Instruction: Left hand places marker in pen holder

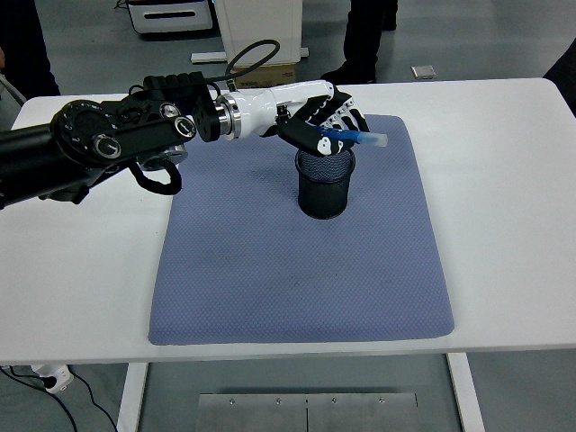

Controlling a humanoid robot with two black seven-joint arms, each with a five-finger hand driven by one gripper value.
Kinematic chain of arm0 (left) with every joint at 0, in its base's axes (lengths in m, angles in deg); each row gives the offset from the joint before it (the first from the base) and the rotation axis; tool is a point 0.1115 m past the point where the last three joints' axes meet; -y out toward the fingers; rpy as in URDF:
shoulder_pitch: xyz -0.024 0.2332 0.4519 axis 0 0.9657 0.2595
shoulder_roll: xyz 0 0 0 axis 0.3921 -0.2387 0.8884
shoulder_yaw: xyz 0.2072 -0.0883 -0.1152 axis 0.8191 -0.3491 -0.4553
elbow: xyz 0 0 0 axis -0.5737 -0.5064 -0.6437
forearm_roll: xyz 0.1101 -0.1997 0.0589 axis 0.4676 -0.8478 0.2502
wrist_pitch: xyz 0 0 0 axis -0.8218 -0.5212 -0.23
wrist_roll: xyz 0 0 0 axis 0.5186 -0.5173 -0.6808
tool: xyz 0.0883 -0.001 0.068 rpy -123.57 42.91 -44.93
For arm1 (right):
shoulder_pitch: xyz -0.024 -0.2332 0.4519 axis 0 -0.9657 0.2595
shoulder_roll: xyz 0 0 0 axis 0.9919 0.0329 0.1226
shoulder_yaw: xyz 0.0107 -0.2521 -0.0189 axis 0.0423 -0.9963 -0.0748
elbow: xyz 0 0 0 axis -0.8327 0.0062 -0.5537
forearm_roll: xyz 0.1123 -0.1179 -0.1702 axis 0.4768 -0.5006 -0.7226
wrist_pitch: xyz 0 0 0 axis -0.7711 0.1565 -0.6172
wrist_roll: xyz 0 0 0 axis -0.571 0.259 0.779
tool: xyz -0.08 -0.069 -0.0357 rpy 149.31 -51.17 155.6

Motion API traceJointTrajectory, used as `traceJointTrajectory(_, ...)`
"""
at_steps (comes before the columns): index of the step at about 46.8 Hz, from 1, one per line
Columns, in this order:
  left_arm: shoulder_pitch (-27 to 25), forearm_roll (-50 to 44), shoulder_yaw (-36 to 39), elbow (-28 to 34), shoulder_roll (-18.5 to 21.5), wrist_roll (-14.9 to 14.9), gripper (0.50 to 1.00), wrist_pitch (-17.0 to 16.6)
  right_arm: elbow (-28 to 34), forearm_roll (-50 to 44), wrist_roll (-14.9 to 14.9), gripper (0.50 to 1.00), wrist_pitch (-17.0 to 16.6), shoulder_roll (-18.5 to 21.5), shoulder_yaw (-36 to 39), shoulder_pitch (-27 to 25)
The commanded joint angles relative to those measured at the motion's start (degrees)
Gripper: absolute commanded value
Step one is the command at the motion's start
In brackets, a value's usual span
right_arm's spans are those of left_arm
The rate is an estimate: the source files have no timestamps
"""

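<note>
A black mesh pen holder (pixel 325 186) stands upright on the blue-grey mat (pixel 297 270), towards its far side. My left hand (pixel 328 126) hovers just above the holder's rim, fingers curled around a blue marker (pixel 353 138). The marker lies nearly level, its pale tip pointing right past the holder's rim. My left arm (pixel 108 144) reaches in from the left edge. The right arm does not show.
The white table (pixel 504 180) carries the mat. Beyond the far edge stand a person's dark legs (pixel 364 36), a cardboard box (pixel 261 76) and a white machine (pixel 171 15).
</note>
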Motion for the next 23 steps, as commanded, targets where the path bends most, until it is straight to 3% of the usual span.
traceJointTrajectory(1,1.75,-0.12,-1.50,-1.06,-0.44,0.01,0.500,0.18,0.01,0.00,-0.04,1.000,0.00,0.00,0.00,-0.06)
traceJointTrajectory(23,7.82,-10.75,-7.48,-2.73,-3.08,0.01,0.500,-0.18,0.01,0.00,0.05,1.000,0.00,0.00,0.00,-0.06)
